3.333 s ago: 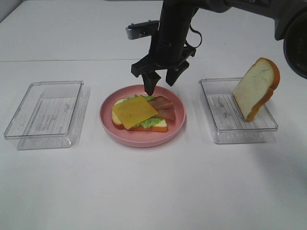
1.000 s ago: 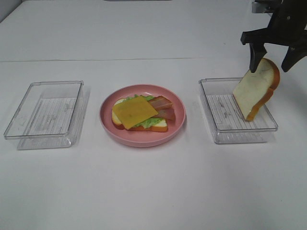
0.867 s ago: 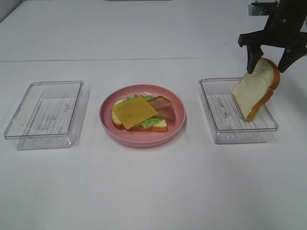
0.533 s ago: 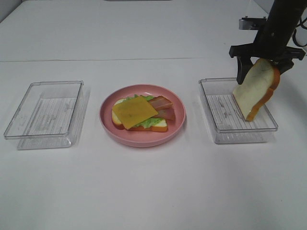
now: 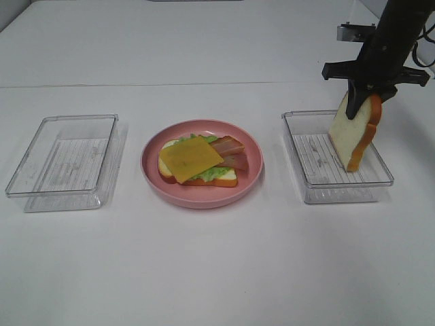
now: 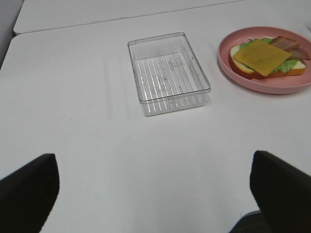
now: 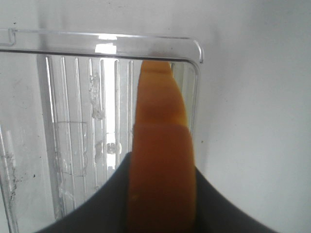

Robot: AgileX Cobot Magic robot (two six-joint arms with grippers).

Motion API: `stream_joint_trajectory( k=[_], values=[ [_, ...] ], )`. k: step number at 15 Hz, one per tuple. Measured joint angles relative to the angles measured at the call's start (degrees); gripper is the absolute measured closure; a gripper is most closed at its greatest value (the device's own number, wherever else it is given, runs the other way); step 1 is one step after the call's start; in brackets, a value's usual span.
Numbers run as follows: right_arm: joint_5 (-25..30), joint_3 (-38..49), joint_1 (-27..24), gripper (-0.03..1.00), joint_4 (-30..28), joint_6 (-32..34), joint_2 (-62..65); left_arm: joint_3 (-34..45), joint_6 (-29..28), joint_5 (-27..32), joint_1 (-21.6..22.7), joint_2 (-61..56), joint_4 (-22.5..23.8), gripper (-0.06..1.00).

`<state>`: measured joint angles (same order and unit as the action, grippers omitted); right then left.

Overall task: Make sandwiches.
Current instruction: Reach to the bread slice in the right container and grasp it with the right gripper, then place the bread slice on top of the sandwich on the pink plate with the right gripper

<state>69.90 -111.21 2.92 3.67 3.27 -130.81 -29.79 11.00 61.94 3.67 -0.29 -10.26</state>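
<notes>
The right pincer (image 5: 359, 102) has just come down and clamped on the slice (image 5: 353, 132) standing in the right tray (image 5: 309, 187) — the lid for the open stack (image 5: 200, 161) on the plate (image 5: 153, 178) — while the left pincer idles, spread wide.

This looks like a robot test bench in a lab rather than a kitchen; the worktop (image 5: 204, 272) is plain, bare white, with a seam running across its far side. The food is toy food on a pink plate (image 5: 202, 194); two clear plastic trays (image 5: 62, 163) (image 5: 336, 183) flank it in a tidy row, and a black robot arm (image 5: 394, 27) reaches in from above.
</notes>
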Motion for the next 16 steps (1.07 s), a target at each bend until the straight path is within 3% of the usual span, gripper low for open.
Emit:
stream_joint_trajectory(
  k=[6, 12, 16],
  values=[
    [0.29, 0.00, 0.00, 0.74, 1.60, 0.11, 5.39, 0.00, 0.00, 0.00, 0.00, 0.00, 0.00, -0.05],
    [0.11, 0.17, 0.00, 0.74, 13.69, 2.18, 18.68, 0.00, 0.00, 0.00, 0.00, 0.00, 0.00, -0.05],
    [0.06, 7.68, 0.86, 0.74, 17.99, 2.52, 23.72, 0.00, 0.00, 0.00, 0.00, 0.00, 0.00, -0.05]
  ],
)
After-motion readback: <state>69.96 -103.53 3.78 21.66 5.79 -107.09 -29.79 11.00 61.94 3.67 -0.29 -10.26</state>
